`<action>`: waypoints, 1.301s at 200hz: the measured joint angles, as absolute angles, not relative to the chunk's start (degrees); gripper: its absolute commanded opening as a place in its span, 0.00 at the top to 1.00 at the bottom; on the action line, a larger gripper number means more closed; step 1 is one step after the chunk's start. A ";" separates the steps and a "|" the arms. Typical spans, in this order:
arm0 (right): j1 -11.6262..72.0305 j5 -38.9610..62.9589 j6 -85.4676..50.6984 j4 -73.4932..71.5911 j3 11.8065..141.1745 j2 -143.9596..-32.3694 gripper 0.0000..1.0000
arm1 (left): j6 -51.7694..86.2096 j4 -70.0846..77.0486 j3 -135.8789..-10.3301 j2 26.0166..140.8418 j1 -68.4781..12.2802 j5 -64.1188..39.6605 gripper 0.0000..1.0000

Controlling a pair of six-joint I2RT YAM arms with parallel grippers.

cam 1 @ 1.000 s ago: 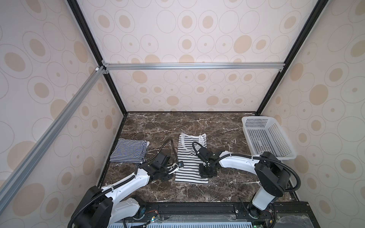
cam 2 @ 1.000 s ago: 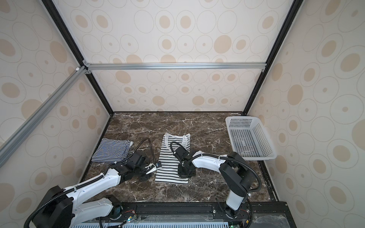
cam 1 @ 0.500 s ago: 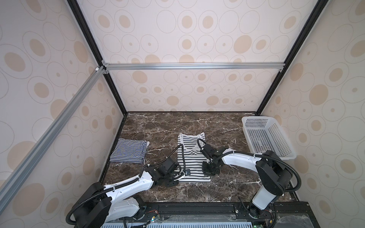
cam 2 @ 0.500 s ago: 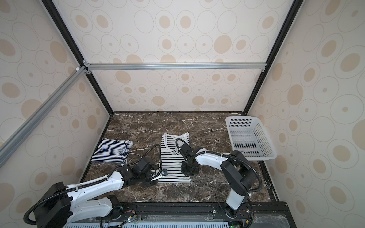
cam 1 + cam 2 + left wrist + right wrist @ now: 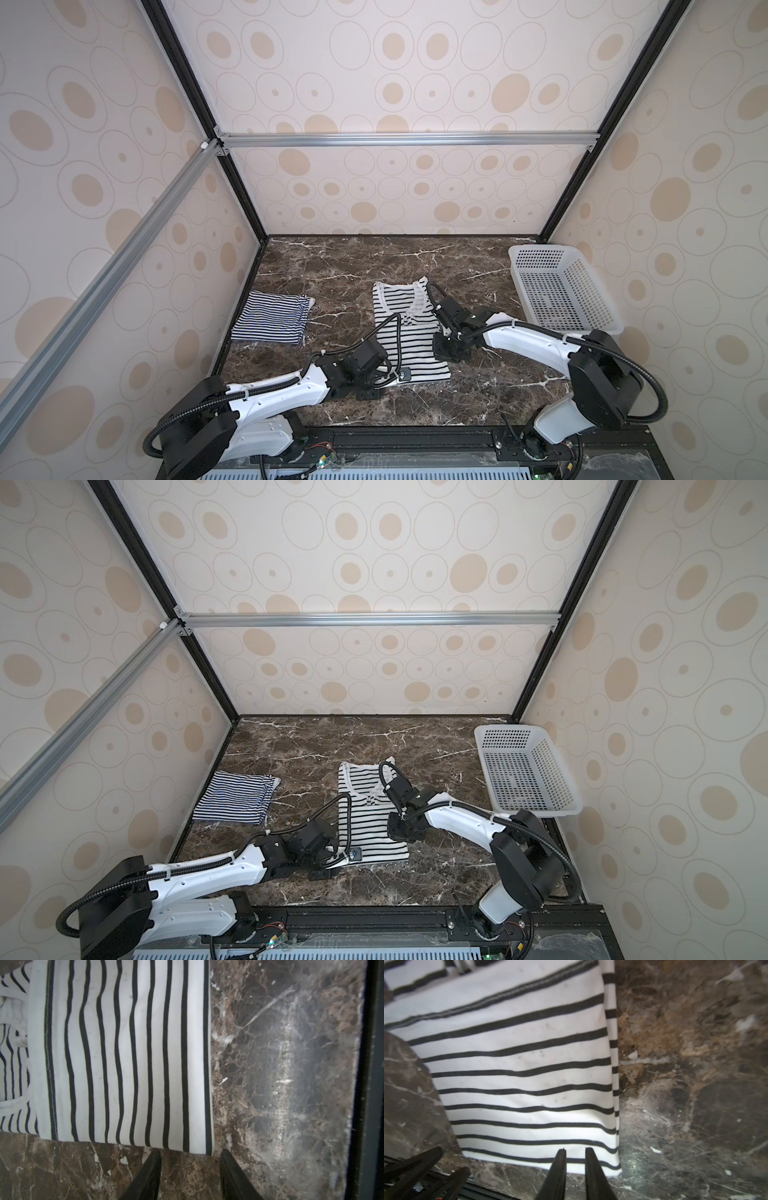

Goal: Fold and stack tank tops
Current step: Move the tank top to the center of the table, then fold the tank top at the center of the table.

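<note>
The white tank top with black stripes [image 5: 415,349] [image 5: 370,833] lies mid-table, its hemmed lower half folded up over the chest [image 5: 124,1053] [image 5: 519,1064]. The navy-striped tank top [image 5: 272,318] [image 5: 237,798] lies folded at the left. My left gripper [image 5: 376,384] [image 5: 328,864] [image 5: 190,1153] is open at the white top's near left corner, with only marble between its fingers. My right gripper [image 5: 444,357] [image 5: 401,833] [image 5: 575,1150] hovers over the near right corner. Its jaws stand a narrow gap apart and hold nothing.
A white perforated basket [image 5: 536,251] [image 5: 509,729] stands at the right wall. The black front rail [image 5: 363,1084] runs just beyond the folded edge. The left gripper's fingers [image 5: 419,1160] show in the right wrist view. Bare marble lies behind and between the tops.
My left gripper has swung from the white top's left side down to its near left corner. The right gripper has shifted a little to the right along the top's right edge.
</note>
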State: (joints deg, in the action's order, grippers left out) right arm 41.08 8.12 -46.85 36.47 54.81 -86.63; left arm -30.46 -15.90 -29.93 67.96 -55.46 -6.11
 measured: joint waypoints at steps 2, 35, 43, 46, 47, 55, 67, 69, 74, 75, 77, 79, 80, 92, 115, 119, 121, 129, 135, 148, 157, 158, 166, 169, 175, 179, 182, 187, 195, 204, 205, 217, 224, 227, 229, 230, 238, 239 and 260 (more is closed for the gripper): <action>41.08 8.10 -46.87 36.47 54.81 -86.43 0.80 | -30.52 -15.90 -29.93 67.96 -55.61 -6.13 0.57; 41.08 7.86 -47.35 36.82 54.50 -83.96 0.80 | -30.89 -15.66 -29.93 68.03 -57.67 -5.82 0.59; 41.08 7.86 -47.48 36.84 54.19 -83.74 0.80 | -30.98 -15.35 -29.93 68.07 -57.78 -5.61 0.60; 41.08 7.84 -47.53 36.86 54.02 -83.68 0.80 | -31.03 -15.25 -29.91 68.10 -57.78 -5.50 0.60; 41.08 7.84 -47.53 36.86 53.98 -83.66 0.80 | -31.05 -15.16 -29.91 68.12 -57.78 -5.43 0.60; 41.08 7.84 -47.68 36.88 53.52 -83.50 0.80 | -31.16 -14.76 -29.87 68.18 -57.78 -5.13 0.61; 41.08 7.79 -47.99 36.88 52.75 -83.42 0.80 | -31.35 -13.96 -29.71 68.38 -57.80 -4.71 0.64; 41.08 7.81 -48.05 36.86 52.64 -83.42 0.80 | -31.35 -13.80 -29.67 68.45 -57.80 -4.67 0.65; 41.08 7.81 -48.21 36.86 52.36 -83.42 0.80 | -31.42 -13.39 -29.52 68.60 -57.82 -4.45 0.66; 41.08 7.81 -48.21 36.84 52.34 -83.42 0.80 | -31.42 -13.32 -29.47 68.62 -57.82 -4.43 0.66; 41.08 7.81 -48.25 36.82 52.23 -83.42 0.80 | -31.53 -13.15 -29.41 68.71 -57.82 -4.36 0.66; 41.08 7.84 -48.36 36.82 52.10 -83.42 0.80 | -31.53 -12.97 -29.32 68.77 -57.82 -4.27 0.67; 41.08 7.81 -48.40 36.82 52.03 -83.42 0.80 | -31.53 -12.93 -29.28 68.79 -57.82 -4.23 0.67; 41.08 7.84 -48.66 36.82 51.48 -83.42 0.80 | -31.73 -12.14 -28.71 69.30 -57.87 -3.53 0.69; 41.08 7.84 -49.04 36.67 50.63 -83.15 0.80 | -31.79 -11.25 -27.77 70.32 -57.87 -2.83 0.70; 41.08 7.81 -49.06 36.62 50.52 -83.11 0.80 | -31.79 -11.18 -27.68 70.41 -57.87 -2.79 0.70; 41.08 7.81 -49.06 36.60 50.46 -83.07 0.80 | -31.79 -11.20 -27.66 70.43 -57.87 -2.76 0.69; 41.08 7.77 -49.12 36.56 50.33 -82.89 0.80 | -31.79 -11.22 -27.62 70.52 -57.87 -2.76 0.68; 41.08 7.73 -49.21 36.51 50.19 -82.78 0.80 | -31.83 -11.20 -27.62 70.59 -57.87 -2.85 0.66; 41.08 7.68 -49.25 36.42 50.06 -82.63 0.80 | -31.88 -11.22 -27.62 70.70 -57.87 -3.09 0.65; 41.08 7.68 -49.25 36.38 50.06 -82.63 0.80 | -31.88 -11.20 -27.62 70.87 -57.87 -3.31 0.65; 41.08 7.68 -49.25 36.38 50.06 -82.63 0.80 | -31.88 -11.20 -27.62 70.89 -57.87 -3.31 0.65; 41.08 7.68 -49.25 36.36 50.06 -82.63 0.80 | -31.88 -11.18 -27.62 71.22 -57.87 -3.38 0.65; 41.06 7.68 -49.25 36.32 50.06 -82.63 0.80 | -31.88 -11.16 -27.62 71.44 -57.87 -3.38 0.65; 41.06 7.68 -49.25 36.25 50.06 -82.63 0.80 | -31.88 -11.16 -27.62 71.85 -57.87 -3.38 0.65; 41.06 7.68 -49.25 36.21 50.06 -82.63 0.80 | -31.88 -11.16 -27.62 72.14 -57.87 -3.38 0.65; 41.08 7.68 -49.28 36.16 50.06 -82.63 0.80 | -31.88 -11.16 -27.62 72.38 -57.87 -3.38 0.65; 41.06 7.68 -49.28 36.10 50.06 -82.63 0.80 | -31.90 -10.96 -27.64 72.64 -57.87 -3.44 0.65; 41.06 7.68 -49.28 35.99 50.06 -82.63 0.80 | -31.90 -10.50 -27.68 72.79 -57.87 -3.46 0.65; 41.06 7.68 -49.28 35.90 50.00 -82.63 0.80 | -31.90 -10.15 -27.68 73.01 -57.87 -3.44 0.65; 41.06 7.68 -49.28 35.92 50.00 -82.63 0.80 | -31.90 -10.02 -27.68 73.01 -57.87 -3.44 0.65; 41.06 7.66 -49.39 35.77 49.71 -82.54 0.80 | -31.94 -9.58 -27.68 73.25 -57.87 -3.38 0.65; 41.04 7.68 -49.47 35.66 49.47 -82.48 0.80 | -31.97 -9.41 -27.68 73.36 -57.87 -3.38 0.66; 41.04 7.68 -49.50 35.64 49.34 -82.41 0.80 | -31.99 -9.34 -27.68 73.38 -57.87 -3.38 0.68; 41.01 7.68 -49.52 35.62 49.25 -82.37 0.80 | -31.97 -9.32 -27.68 73.43 -57.87 -3.40 0.68; 41.01 7.68 -49.54 35.59 49.21 -82.35 0.80 | -31.99 -9.30 -27.68 73.45 -57.87 -3.40 0.69; 40.95 7.68 -49.63 35.59 48.88 -82.19 0.80 | -32.25 -9.23 -27.68 73.60 -57.87 -3.46 0.73; 40.93 7.68 -49.63 35.59 48.86 -82.15 0.80 | -32.27 -9.21 -27.68 73.63 -57.87 -3.46 0.74; 40.45 7.66 -49.69 35.66 48.12 -81.36 0.80 | -33.04 -9.26 -27.79 74.15 -57.87 -3.79 0.84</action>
